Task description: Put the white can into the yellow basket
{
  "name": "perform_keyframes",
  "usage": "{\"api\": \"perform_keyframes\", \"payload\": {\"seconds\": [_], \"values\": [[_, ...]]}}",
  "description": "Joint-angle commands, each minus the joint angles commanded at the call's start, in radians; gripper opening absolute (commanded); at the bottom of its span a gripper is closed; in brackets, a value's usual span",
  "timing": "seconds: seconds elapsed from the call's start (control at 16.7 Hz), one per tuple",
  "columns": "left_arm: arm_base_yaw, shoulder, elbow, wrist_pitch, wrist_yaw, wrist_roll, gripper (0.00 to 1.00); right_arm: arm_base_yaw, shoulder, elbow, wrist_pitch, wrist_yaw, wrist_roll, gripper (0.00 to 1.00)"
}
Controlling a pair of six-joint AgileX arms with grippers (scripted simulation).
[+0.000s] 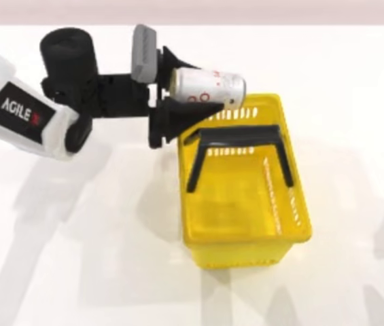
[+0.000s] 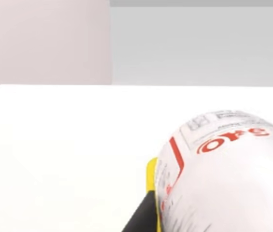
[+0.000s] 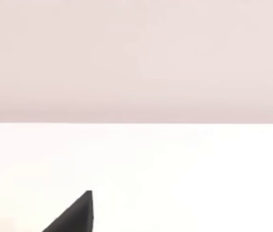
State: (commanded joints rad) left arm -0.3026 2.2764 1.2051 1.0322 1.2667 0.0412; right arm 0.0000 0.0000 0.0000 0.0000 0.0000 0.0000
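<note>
Your left gripper clamps the white can sideways over the yellow basket's far-left rim; releasing here risks it bouncing outside.

White "AGILE" lettering sits on a black panel on the left arm, at the table's far left, and a small red mark follows it (too small to make out). The white can carries red label markings, unreadable from above. In the left wrist view the can's red letters look like "OXE", and the fine grey print above them is illegible.
</note>
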Motion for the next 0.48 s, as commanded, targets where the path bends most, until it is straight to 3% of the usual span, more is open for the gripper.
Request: {"api": "perform_keyframes", "payload": {"seconds": [0.24,0.48], "values": [[0.0,0.0,0.0,0.0,0.0,0.0,0.98,0.0,0.0,0.0,0.0,0.0,0.0,1.0],[0.0,0.0,0.0,0.0,0.0,0.0,1.0,0.0,0.0,0.0,0.0,0.0,0.0,1.0]]}}
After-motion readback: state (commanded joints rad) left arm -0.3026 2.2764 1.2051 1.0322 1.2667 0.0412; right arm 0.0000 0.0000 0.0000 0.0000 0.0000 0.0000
